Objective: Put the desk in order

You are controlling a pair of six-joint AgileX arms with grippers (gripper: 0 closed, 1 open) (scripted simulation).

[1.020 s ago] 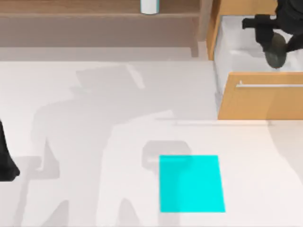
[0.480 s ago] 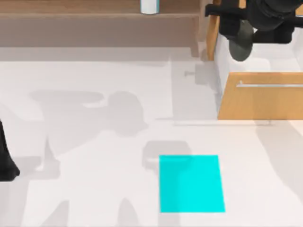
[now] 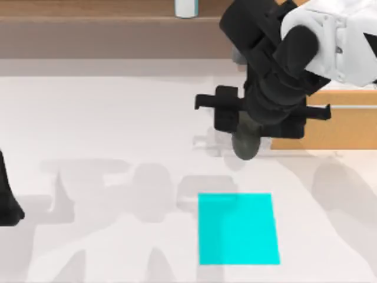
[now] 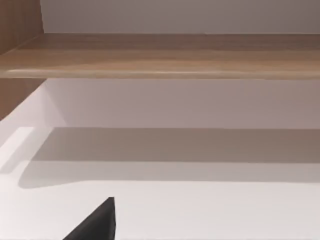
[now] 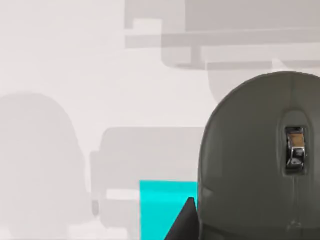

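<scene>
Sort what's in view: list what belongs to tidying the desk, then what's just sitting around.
In the job:
- grey computer mouse, held by the right gripper
- cyan mat
- desk
- drawer unit

Lying about:
- white container on the wooden shelf
- left arm, parked at the table's left edge

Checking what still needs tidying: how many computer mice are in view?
1. A grey mouse is held by the right tool above the desk, between the drawer unit and the cyan mat. The arm could hide others.
</scene>
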